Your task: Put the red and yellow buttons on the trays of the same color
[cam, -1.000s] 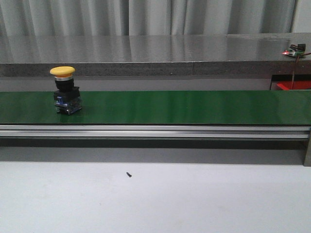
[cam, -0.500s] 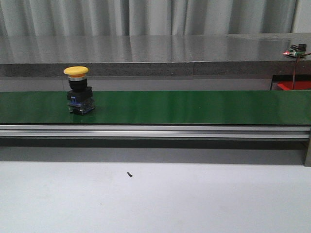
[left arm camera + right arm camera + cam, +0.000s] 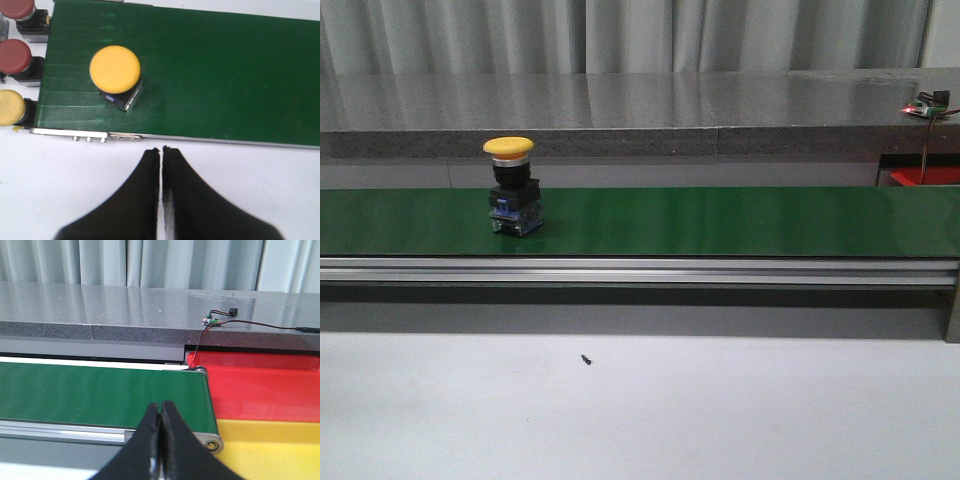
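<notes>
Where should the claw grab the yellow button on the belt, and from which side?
Probably from above, fingers closing on the black body just under the cap. The yellow button stands upright on the green belt, and its wide mushroom cap overhangs the narrower body, giving a lip to catch. The left claw is shut and must open first.

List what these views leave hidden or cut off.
- Red tray and yellow tray: right wrist view, cut by the frame's edges; front view shows only a red sliver.
- Three waiting buttons: left wrist view, cut by the frame edge.
- Small dark speck: front view, too small to identify.
</notes>
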